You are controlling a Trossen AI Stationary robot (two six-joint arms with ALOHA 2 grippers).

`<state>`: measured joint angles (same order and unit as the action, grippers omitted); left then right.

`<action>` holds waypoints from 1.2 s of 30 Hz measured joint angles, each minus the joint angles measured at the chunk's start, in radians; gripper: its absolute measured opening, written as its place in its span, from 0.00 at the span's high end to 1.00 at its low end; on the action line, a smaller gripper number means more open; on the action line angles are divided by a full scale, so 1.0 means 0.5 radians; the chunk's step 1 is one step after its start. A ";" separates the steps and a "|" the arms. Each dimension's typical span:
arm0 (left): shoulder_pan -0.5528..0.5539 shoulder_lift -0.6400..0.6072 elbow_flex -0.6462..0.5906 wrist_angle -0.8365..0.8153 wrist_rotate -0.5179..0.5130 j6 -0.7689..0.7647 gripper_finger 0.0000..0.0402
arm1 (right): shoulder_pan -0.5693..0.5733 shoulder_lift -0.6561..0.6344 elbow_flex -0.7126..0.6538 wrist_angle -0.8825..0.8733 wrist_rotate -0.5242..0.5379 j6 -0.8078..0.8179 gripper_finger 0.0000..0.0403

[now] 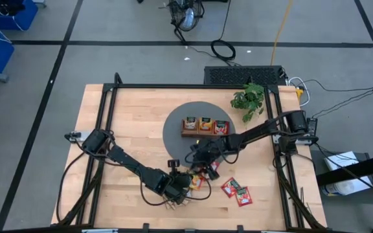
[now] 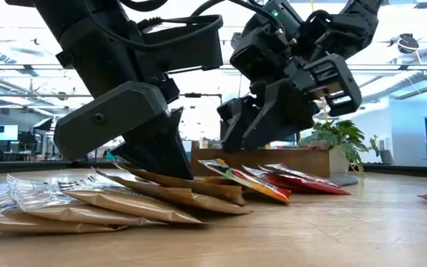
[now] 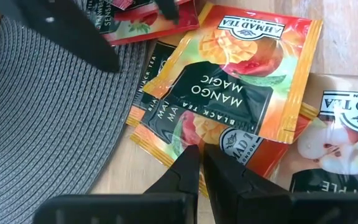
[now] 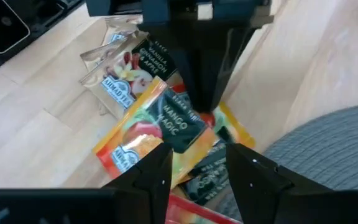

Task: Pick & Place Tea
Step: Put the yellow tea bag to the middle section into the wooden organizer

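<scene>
A heap of tea sachets lies at the table's near middle. Orange mango sachets (image 3: 235,68) overlap at the grey mat's edge (image 3: 36,118). Tan sachets (image 2: 87,200) lie beside them, and two red ones (image 1: 237,191) lie apart to the right. My left gripper (image 3: 199,152) is shut, with its tips down on the orange heap. My right gripper (image 4: 207,165) hangs open just above the same heap (image 4: 160,124), from the far side, touching nothing. The wooden tray (image 1: 204,134) on the mat holds three sachets upright. My left gripper comes down at a slant from the near left. Its shut fingertips (image 3: 188,163) rest on the lower orange mango sachet (image 3: 166,146), near its edge, under the top sachet's rim. Whether an edge sits between the fingers, I cannot tell. The sachet lies on the heap.
A green plant (image 1: 248,100) stands at the far right behind the mat. The two grippers are close together over the heap. Bare wood lies to the left (image 1: 122,110) and along the near right edge.
</scene>
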<state>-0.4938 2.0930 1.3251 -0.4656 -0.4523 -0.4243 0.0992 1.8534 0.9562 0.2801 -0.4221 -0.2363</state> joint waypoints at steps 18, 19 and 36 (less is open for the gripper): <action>0.002 0.004 -0.003 0.021 0.003 0.038 0.92 | -0.129 0.216 0.004 0.332 -0.315 0.059 0.57; 0.002 0.004 -0.003 0.024 0.003 0.043 0.92 | -0.129 0.225 0.003 0.339 -0.314 0.065 0.57; 0.002 0.005 -0.003 0.029 0.001 0.046 0.92 | 0.021 0.284 0.004 0.371 -0.207 0.031 0.65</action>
<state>-0.4931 2.0953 1.3235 -0.4511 -0.4519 -0.4011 0.1095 1.9956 0.9581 0.4657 -0.5254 -0.2210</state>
